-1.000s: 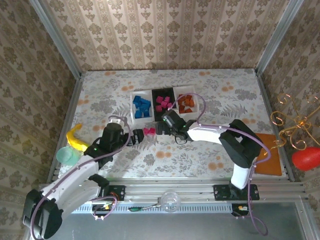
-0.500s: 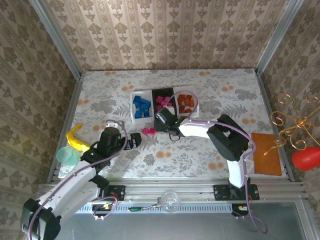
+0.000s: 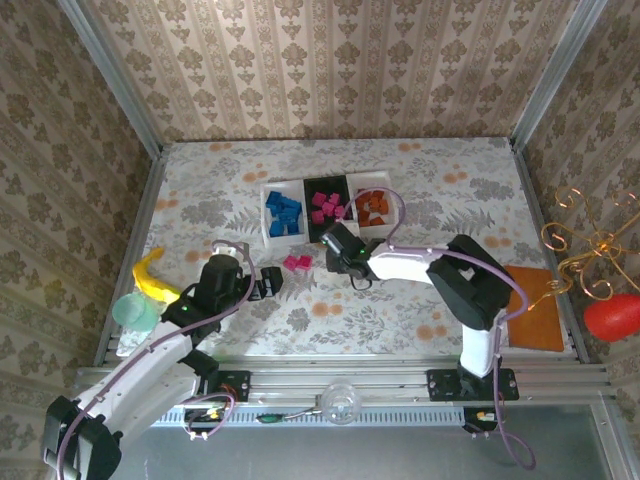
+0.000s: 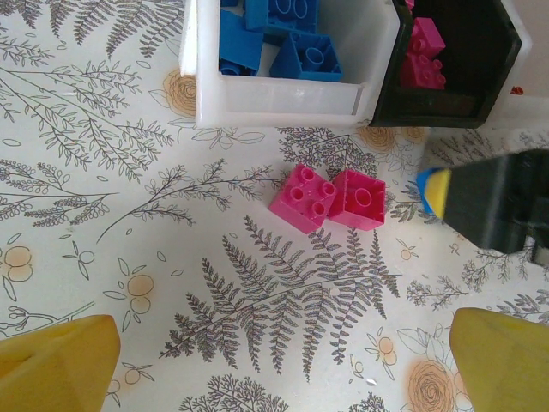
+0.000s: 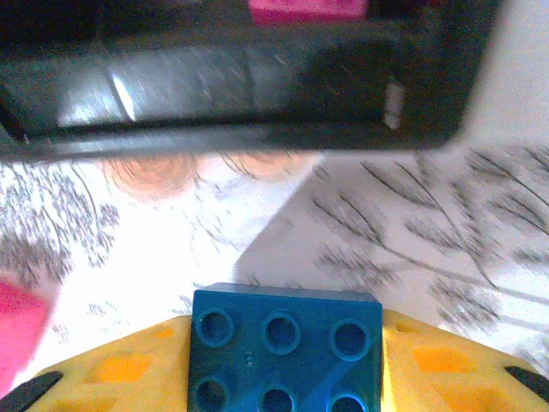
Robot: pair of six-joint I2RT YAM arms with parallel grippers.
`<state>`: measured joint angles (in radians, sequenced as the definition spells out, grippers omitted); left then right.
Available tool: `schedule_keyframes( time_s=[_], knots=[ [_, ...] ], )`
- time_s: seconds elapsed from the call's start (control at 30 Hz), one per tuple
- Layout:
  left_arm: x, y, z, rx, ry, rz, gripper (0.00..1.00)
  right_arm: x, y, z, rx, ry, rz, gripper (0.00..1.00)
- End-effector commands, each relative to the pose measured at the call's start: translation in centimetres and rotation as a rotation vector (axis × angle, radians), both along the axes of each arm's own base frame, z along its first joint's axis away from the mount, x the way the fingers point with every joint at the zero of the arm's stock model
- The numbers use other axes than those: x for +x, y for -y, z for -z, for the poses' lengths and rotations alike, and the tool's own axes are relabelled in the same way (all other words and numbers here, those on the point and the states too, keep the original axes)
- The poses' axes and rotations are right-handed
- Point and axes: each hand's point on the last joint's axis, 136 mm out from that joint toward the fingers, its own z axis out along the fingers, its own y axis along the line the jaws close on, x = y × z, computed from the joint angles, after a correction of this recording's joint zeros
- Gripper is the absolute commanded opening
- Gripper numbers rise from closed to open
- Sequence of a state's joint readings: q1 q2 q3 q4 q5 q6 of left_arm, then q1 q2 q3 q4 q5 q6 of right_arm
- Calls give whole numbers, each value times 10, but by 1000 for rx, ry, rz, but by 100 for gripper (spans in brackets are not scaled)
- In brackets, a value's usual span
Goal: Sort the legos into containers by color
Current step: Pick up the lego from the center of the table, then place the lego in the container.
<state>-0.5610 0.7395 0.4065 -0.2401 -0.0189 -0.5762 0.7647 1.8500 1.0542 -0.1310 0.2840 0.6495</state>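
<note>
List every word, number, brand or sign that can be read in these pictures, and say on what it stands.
None can be read.
The studs of the blue brick held in the right pincer are blurred, so no mark is legible there.
The two loose pink bricks and the white tray bear no visible lettering.

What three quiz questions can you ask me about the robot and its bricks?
1. True or false: the right gripper holds a pink brick.
2. Which tray has the sorted pink bricks inside? A) left white tray B) black tray C) right white tray
3. How many loose pink bricks lie on the table in front of the trays?
Key: 1 false, it holds a blue brick. 2 B. 3 two.
</note>
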Motion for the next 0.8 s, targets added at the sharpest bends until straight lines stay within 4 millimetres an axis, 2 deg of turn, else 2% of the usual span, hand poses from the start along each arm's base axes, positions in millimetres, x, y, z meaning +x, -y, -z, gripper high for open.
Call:
schedule_keyframes(
  time_s=[0.0,0.17,0.2,0.3,0.47,0.6,0.7,0.77],
  knots=[
    [1,-5,2,10,-7,-26,100,-3,-9,-51,82,102,-90,41],
    [4,-9,1,17,-5,-51,100,-6,-42,-106,204,159,-246,41],
    [4,-9,1,18,-4,-52,100,-2,-53,-117,228,172,-274,41],
    [5,-7,0,10,-4,-46,100,16,-76,-129,254,195,-295,41],
    [3,-5,4,2,-21,-40,100,62,-111,-134,235,215,-283,42],
    [1,-5,7,3,-34,-33,100,98,-133,-125,240,209,-254,42],
    [0,-4,9,5,-41,-28,100,118,-147,-125,242,212,-235,42],
    [1,-3,9,4,-41,-26,100,129,-153,-125,243,215,-226,48]
  ],
)
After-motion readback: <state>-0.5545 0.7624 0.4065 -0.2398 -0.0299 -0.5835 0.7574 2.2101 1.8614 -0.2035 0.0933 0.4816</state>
